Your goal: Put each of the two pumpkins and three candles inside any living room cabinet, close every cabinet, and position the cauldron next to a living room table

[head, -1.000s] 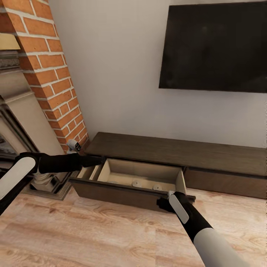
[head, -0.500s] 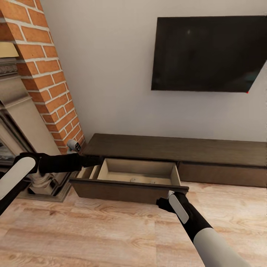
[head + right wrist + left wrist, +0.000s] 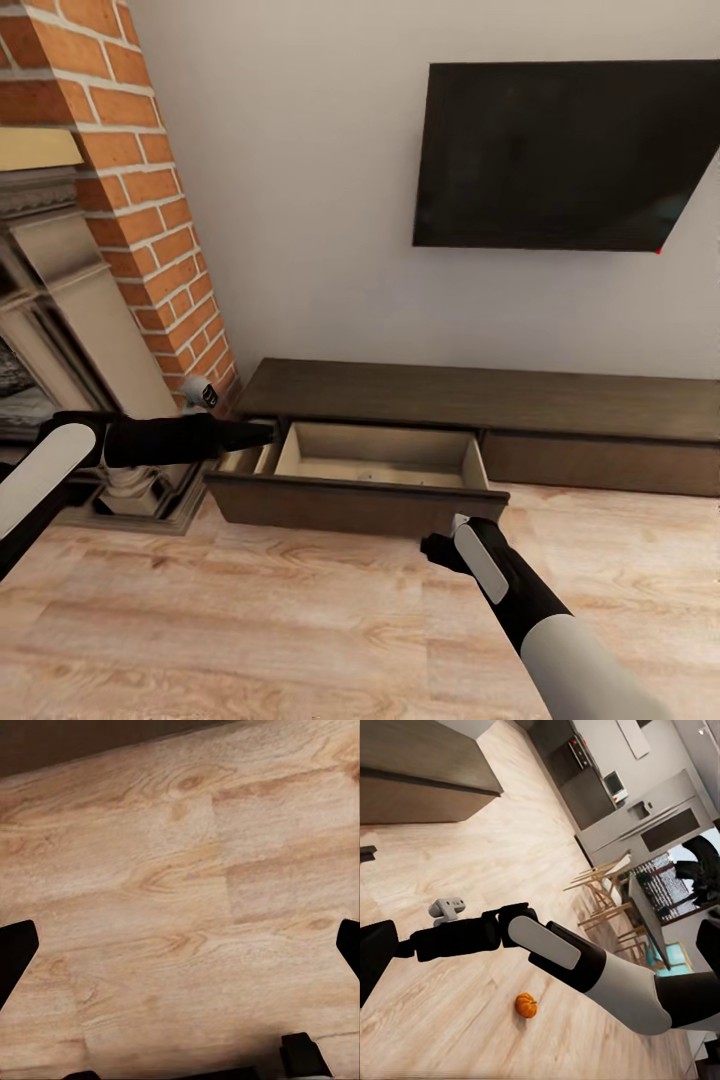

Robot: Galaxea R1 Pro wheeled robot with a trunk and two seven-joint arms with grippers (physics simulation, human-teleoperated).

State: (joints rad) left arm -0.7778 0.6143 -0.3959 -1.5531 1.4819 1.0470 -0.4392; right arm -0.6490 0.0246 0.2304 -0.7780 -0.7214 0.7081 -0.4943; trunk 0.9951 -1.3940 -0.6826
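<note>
The long dark-brown cabinet (image 3: 480, 395) runs along the wall, and its left drawer (image 3: 350, 500) stands pulled out, showing a pale inside. My left gripper (image 3: 262, 432) hovers by the drawer's left end; its fingers (image 3: 375, 960) frame the left wrist view far apart, so it is open and empty. My right gripper (image 3: 435, 550) points down at the floor just in front of the drawer's right corner, fingers (image 3: 15, 952) spread, holding nothing. One orange pumpkin (image 3: 526, 1005) lies on the wooden floor on the near side of my right arm (image 3: 555, 949). Candle tips just show in the open drawer, and a dining table far off; the cauldron is out of view.
A brick column (image 3: 150, 200) and a fireplace (image 3: 60, 300) stand left of the cabinet. A black TV (image 3: 570, 150) hangs on the wall above it. Open wooden floor (image 3: 250, 620) lies in front. Dining chairs (image 3: 604, 889) and kitchen units (image 3: 607, 787) show far off.
The camera has drawn back from the cabinet and turned a little. The right gripper, at the drawer's right front corner before, now stands apart from it. The drawer stays open.
</note>
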